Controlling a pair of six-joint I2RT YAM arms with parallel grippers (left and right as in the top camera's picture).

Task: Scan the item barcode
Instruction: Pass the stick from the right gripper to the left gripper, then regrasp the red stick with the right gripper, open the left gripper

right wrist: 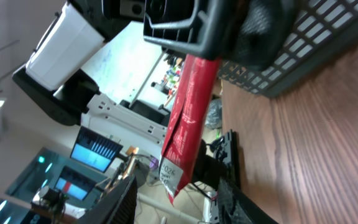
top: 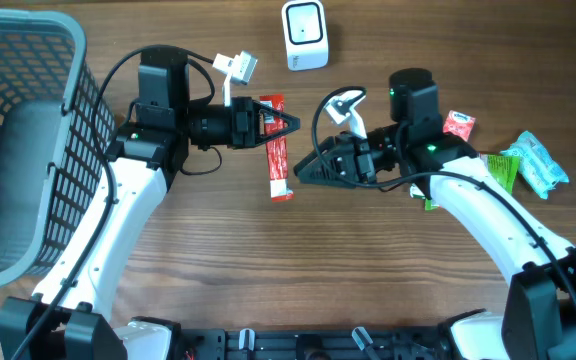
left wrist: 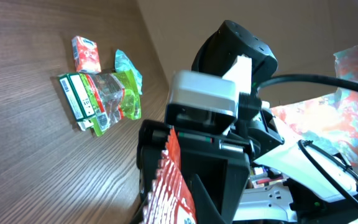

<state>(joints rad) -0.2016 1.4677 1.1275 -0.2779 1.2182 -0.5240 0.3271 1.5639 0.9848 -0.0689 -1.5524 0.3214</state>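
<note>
We find the scan not yet made. The red snack packet [top: 280, 165] is already up off the tabletop [top: 228, 270], pinched at its top end by the left hand [top: 286, 122], whose jaws are closed tight on it. The white box-shaped device [top: 305, 35] that we take for the scanner stands toward the far edge, near the packet's top, with no face of the packet turned to it. The right hand [top: 302, 170] sits just beside the packet's lower half, jaws parted and holding nothing. As we judge it, the pick-up is done. What remains is to steady or re-grip the free end, find the barcode and present it to the scanner. Only the overhead view gives us the scanner and the way both arms meet over the middle of the tabletop. The right wrist view alone shows the packet dangling in mid-air from the left hand, a white printed label [right wrist: 169, 169] at its lower end, and the right hand's own fingers [right wrist: 126, 199] standing apart on either side of that end without touching it. The left wrist view catches just a corner of the red wrapper, but it shows the spare packets [left wrist: 98, 99] lying together on the wood beyond the right arm. No view shows us a readable barcode.
</note>
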